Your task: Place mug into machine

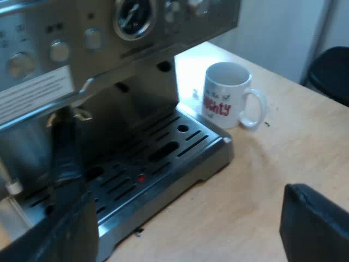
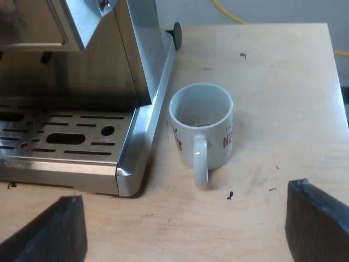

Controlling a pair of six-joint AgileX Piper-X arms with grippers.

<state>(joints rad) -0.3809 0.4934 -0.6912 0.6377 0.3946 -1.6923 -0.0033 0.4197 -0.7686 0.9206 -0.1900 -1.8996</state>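
A white mug [image 1: 226,95] with red lettering stands upright on the wooden table, close beside the espresso machine's [image 1: 109,60] drip tray [image 1: 180,158]. My left gripper [image 1: 185,240] hovers open over the tray's outer edge, nothing between its fingers [image 1: 316,226]. In the right wrist view the mug [image 2: 202,128] sits just off the tray's corner [image 2: 128,174], its handle turned toward my right gripper [image 2: 185,229]. That gripper is open and a short way back from the mug, not touching it.
The slotted drip tray [image 2: 65,139] under the machine's spouts carries nothing. A dark chair-like shape [image 1: 332,71] stands beyond the table edge past the mug. Bare wooden table [image 2: 272,82] lies around the mug, with a few dark crumbs.
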